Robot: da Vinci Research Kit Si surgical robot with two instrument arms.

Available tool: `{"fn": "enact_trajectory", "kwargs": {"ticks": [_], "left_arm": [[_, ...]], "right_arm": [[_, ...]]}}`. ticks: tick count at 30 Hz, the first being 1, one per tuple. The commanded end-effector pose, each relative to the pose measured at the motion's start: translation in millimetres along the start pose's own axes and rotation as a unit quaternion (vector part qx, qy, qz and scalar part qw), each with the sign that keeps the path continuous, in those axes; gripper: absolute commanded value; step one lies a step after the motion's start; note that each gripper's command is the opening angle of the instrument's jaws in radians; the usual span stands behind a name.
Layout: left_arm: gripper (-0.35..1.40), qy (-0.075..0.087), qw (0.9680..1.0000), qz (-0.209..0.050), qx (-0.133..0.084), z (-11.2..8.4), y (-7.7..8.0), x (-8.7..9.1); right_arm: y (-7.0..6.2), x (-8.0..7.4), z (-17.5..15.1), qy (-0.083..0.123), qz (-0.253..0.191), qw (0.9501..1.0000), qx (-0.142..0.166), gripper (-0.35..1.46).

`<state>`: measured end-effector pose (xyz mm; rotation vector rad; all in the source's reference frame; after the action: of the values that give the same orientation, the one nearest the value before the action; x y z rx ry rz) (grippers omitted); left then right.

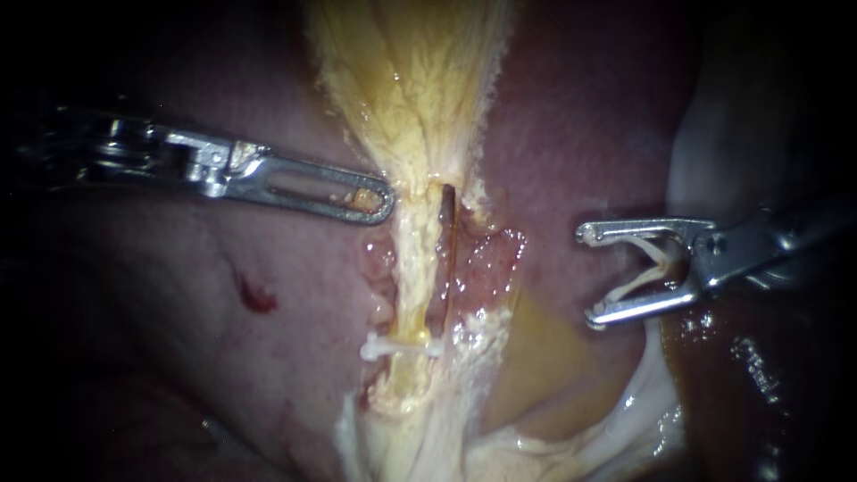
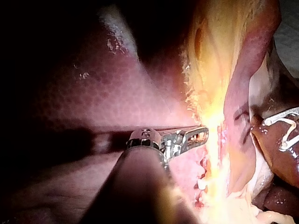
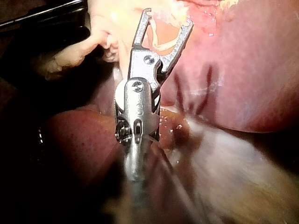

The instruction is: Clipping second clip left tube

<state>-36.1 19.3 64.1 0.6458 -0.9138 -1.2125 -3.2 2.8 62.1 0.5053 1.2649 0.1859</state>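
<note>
liver (image 1: 268,357): dark red bed under everything.
gallbladder (image 1: 411,80): pale yellow, tapering down toward the tubes.
left tube (image 1: 412,268): pale strand between the two instruments, well apart from the right one's jaws.
right instrument (image 1: 586,275): jaws spread wide, both bearing on the loaded clip (image 1: 659,261), mouth facing the left tube.
left instrument (image 1: 386,196): jaws together, tip touching the strand's edge.
seated clip (image 1: 397,346): white, across the left tube low down.
</note>
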Motion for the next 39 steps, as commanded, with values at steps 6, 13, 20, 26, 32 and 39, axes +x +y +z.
{"fn": "enact_trajectory", "kwargs": {"ticks": [6,13,20,26,32,39], "left_arm": [[-0.35,0.002,1.0000,0.000,0.003,-1.5,-0.4,0.1],[-0.35,0.005,1.0000,-0.004,0.001,-6.0,-1.5,-0.9],[-0.35,-0.017,0.9998,-0.013,0.007,-8.9,-2.8,-3.2],[-0.35,-0.020,0.9997,-0.014,0.007,-8.8,-2.9,-3.3],[-0.35,-0.021,0.9997,-0.014,0.007,-8.7,-2.9,-3.3],[-0.35,-0.021,0.9997,-0.014,0.006,-8.5,-2.9,-3.2]], "right_arm": [[0.0,0.0,0.1,0.000,0.000,1.0000,0.000,0.50],[0.0,0.0,0.1,0.000,0.000,1.0000,-0.002,0.50],[-0.1,0.1,0.3,0.000,0.000,1.0000,0.001,0.50],[-0.3,0.3,0.8,0.001,0.000,1.0000,0.004,0.50],[-0.9,0.6,3.6,0.002,-0.005,0.9999,0.014,0.50],[-0.9,0.3,9.5,0.004,0.021,0.9995,0.025,0.50]]}}
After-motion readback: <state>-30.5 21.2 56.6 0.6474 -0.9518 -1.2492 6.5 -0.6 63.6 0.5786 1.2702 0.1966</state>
